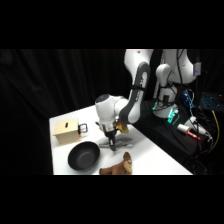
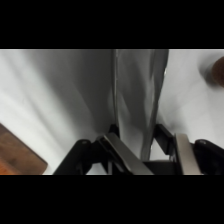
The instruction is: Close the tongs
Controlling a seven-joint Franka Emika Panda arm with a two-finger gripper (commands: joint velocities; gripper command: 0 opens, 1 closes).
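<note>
gripper (image 1: 111, 140) is down on the tongs (image 2: 135, 100), clamped round both arms, bowl (image 1: 83, 155) at its 8 o'clock.

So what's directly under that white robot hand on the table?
The tongs: the wrist view shows two long grey metal arms lying on the white table, running between the gripper's fingers. From the side they are covered by the gripper only for a short stretch in the middle.
</note>
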